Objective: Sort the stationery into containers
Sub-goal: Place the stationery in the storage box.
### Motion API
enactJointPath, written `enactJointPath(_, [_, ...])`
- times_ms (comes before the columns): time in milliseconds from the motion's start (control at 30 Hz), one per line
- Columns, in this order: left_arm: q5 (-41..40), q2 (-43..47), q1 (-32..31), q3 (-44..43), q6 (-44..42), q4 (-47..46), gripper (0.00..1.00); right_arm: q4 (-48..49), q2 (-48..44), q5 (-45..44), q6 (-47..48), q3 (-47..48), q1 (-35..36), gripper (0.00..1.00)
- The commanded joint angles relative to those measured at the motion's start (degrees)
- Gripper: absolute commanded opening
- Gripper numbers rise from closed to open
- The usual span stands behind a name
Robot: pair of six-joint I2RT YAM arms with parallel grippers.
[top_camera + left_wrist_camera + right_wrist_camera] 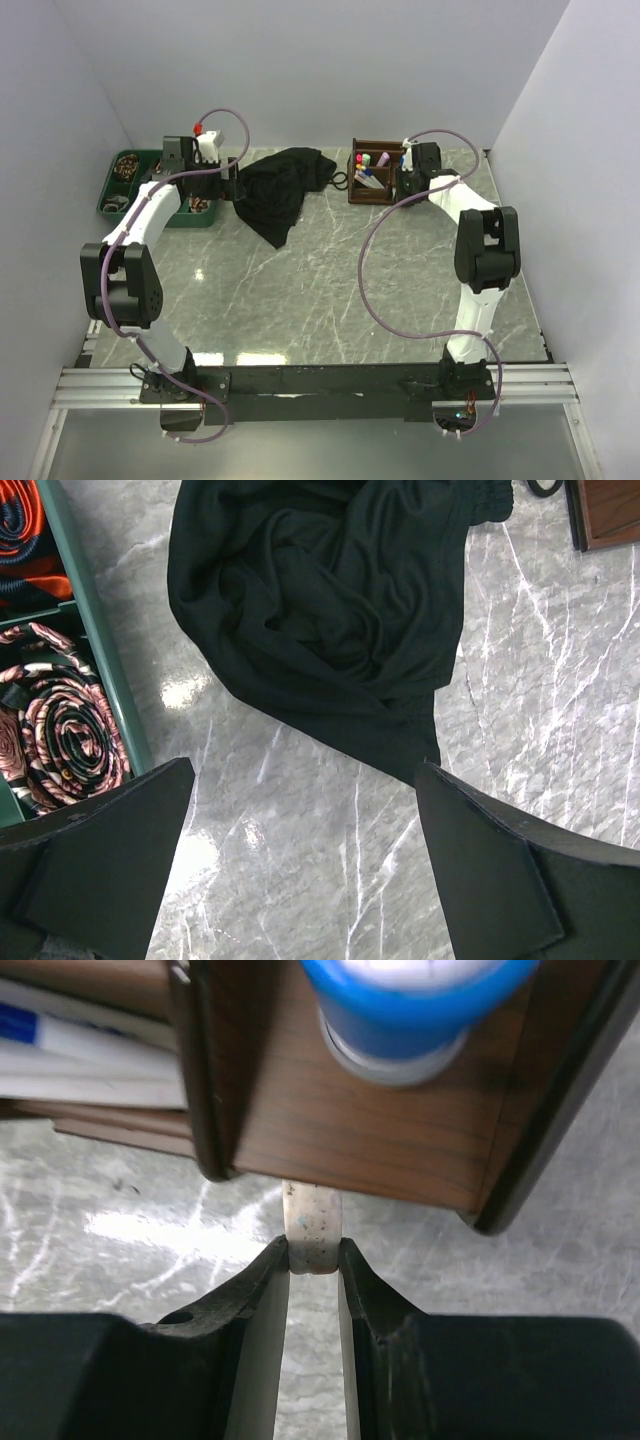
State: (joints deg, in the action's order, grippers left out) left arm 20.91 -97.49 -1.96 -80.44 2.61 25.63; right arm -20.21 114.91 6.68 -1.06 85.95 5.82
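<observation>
1. Pinching a small grey eraser (313, 1222), the right gripper (313, 1263) has both flat black fingers closed on its sides.
2. Eraser: off-white, speckled slab with rounded edges, upright, just in front of the wooden organiser (370, 1150) at its outer wall. I cannot tell whether they touch.
3. Organiser: dark brown, visibly grained, with straight walls and thin inner dividers. A blue-capped piece (400, 1000), round and glossy, stands in the compartment directly behind that wall. White-and-blue pens (80, 1055) sit in the next compartment to the left.
4. Top view: pastel highlighters (372, 160) stand inside the organiser.
5. Left gripper (305, 780): jaws spread wide with nothing between them, over the marble table (350, 860), well left of the organiser.
6. Black cloth (330, 600): soft, crumpled in folds, just left of the organiser.
7. Green plastic tray (95, 630): smooth, straight rim, farther left of the organiser, past the cloth. Its compartments hold rolled fabric (70, 730) with a paisley pattern.
</observation>
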Motion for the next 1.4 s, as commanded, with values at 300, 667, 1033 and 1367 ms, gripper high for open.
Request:
enactJointPath(300, [-0.3, 0.7, -1.0, -1.4, -0.7, 1.0, 1.0, 3.6, 4.8, -2.3, 0.5, 6.6, 0.4, 0.26])
enactJointPath(667, [-1.2, 1.8, -2.3, 0.2, -1.4, 0.7, 0.99, 4.6, 6.9, -3.2, 0.5, 8.3, 0.5, 0.26])
enactJointPath(1033, [-1.7, 2.8, -2.9, 1.0, -2.0, 1.2, 0.99, 6.3, 8.0, -5.4, 2.1, 8.7, 0.7, 0.3])
enactJointPath(1367, [-1.3, 3.7, -3.0, 1.5, -1.8, 0.7, 1.0, 6.1, 5.7, -6.6, 2.4, 7.1, 1.1, 0.57])
